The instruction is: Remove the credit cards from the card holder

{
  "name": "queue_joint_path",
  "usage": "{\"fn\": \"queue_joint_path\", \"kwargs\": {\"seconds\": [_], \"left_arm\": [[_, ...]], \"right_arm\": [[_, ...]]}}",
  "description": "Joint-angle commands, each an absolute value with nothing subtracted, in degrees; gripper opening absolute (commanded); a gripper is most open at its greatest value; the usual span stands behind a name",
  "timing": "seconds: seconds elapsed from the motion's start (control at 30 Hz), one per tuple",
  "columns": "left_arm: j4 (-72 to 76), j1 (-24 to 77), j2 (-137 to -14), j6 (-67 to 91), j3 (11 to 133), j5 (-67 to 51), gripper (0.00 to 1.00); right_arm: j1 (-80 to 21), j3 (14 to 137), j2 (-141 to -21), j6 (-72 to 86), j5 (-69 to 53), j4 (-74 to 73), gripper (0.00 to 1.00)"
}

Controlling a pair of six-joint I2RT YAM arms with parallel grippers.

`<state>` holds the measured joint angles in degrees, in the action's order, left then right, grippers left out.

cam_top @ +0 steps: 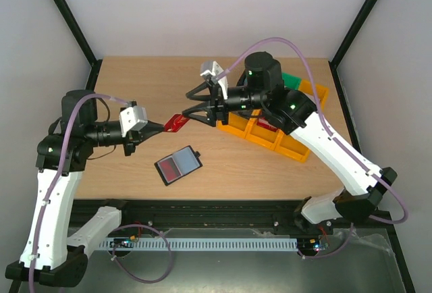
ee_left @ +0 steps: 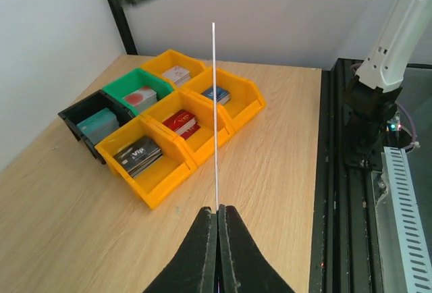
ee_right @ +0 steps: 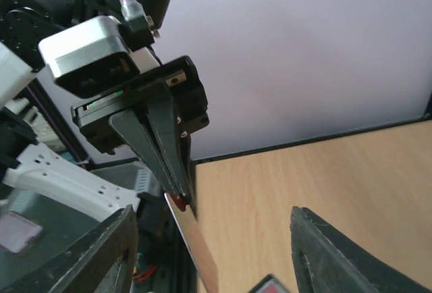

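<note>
My left end effector [cam_top: 164, 126] pinches the red card [cam_top: 174, 123] in the air. My right end effector [cam_top: 190, 106] stands open at its 2 o'clock. The card holder [cam_top: 179, 165] lies at 6 o'clock on the desk [cam_top: 270, 171]. I should center on the card's free edge before closing.

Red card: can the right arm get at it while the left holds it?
Probably yes. The left gripper pinches only one end of the red card; the rest juts free toward the right gripper, whose open jaws face it with nothing between.
</note>
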<state>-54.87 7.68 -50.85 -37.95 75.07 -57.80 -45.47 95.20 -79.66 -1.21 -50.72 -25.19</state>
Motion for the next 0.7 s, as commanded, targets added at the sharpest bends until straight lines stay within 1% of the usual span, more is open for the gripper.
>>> {"fn": "queue_joint_path", "kwargs": {"seconds": [0.0, 0.03, 0.07, 0.17, 0.23, 0.27, 0.37, 0.4, 0.47, 0.53, 0.57, 0.67], "left_arm": [[-55.4, 7.9, -50.3, -37.7, 76.4, -60.9, 0.02], [-55.4, 7.8, -50.3, -37.6, 76.4, -61.0, 0.02], [-55.4, 7.9, -50.2, -37.4, 76.3, -61.2, 0.02], [-55.3, 7.9, -50.2, -37.1, 76.4, -61.7, 0.02], [-54.9, 7.9, -50.1, -36.9, 76.3, -62.1, 0.02], [-54.7, 7.8, -50.2, -36.7, 76.2, -62.2, 0.02], [-54.1, 7.9, -50.3, -35.9, 76.2, -62.5, 0.02], [-53.9, 7.8, -50.4, -35.8, 76.2, -62.6, 0.02], [-53.7, 7.9, -50.3, -35.5, 76.1, -62.7, 0.02], [-53.8, 7.8, -50.3, -35.4, 75.9, -62.9, 0.02], [-53.7, 7.8, -50.3, -35.2, 75.7, -63.0, 0.02], [-52.5, 7.8, -49.9, -33.1, 74.9, -63.1, 0.02]], "right_arm": [[-46.1, 93.9, -79.4, -3.2, -56.8, -25.6, 0.63], [-46.1, 92.5, -78.9, -3.3, -59.7, -24.7, 0.66], [-46.1, 91.7, -78.7, -3.4, -61.5, -24.2, 0.67], [-46.2, 90.9, -78.3, -3.5, -59.4, -24.0, 0.62], [-46.2, 89.3, -78.0, -3.3, -56.7, -23.0, 0.49], [-46.2, 88.6, -78.0, -2.9, -55.6, -22.5, 0.45], [-46.5, 87.6, -77.8, -2.2, -53.9, -21.5, 0.35], [-46.6, 87.4, -77.7, -2.1, -53.5, -21.3, 0.30], [-46.7, 86.6, -77.1, -1.4, -53.1, -20.0, 0.15], [-46.7, 85.4, -76.3, -0.2, -53.2, -17.8, 0.03], [-46.7, 84.7, -75.9, 0.8, -53.6, -16.3, 0.02], [-46.6, 83.3, -75.0, 4.5, -54.5, -12.1, 0.02]]}}
